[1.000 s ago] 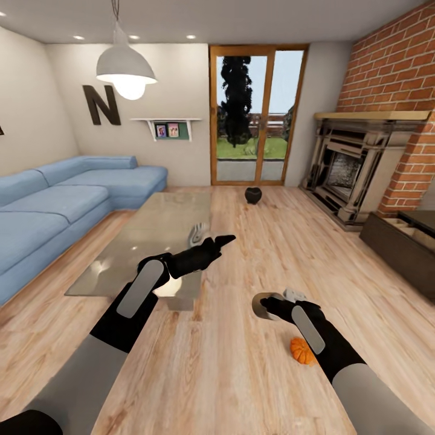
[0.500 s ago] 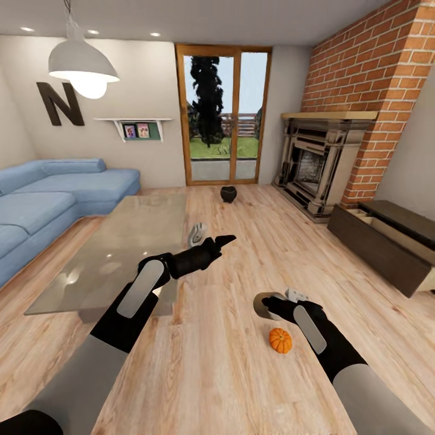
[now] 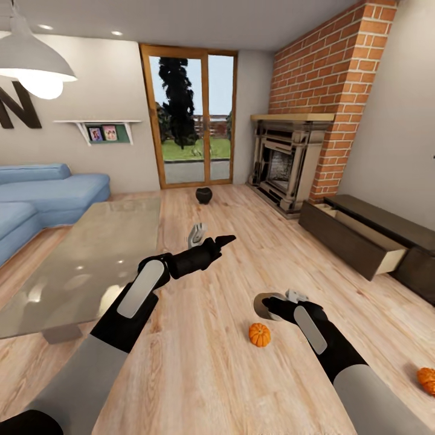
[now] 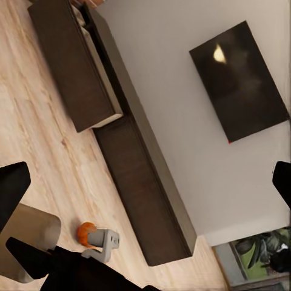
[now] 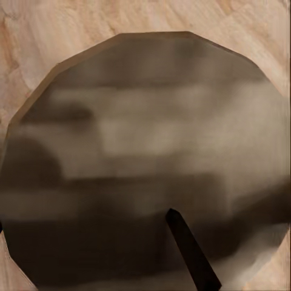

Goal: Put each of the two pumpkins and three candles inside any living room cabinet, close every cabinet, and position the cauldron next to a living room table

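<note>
orange pumpkin (image 3: 260, 334), black cauldron (image 3: 203, 195), dark-brown cabinet (image 3: 353, 240), blue sofa (image 3: 54, 192)

Only readable text: big dark letter "N" (image 3: 18, 109) on the pale wall, approx 10 o'clock in head view, left part cut off by the frame edge. Small pics on the wall shelf (image 3: 99, 132) nearby are too small to read. No labels, brands, nos. or signs legible in either wrist view.
</note>
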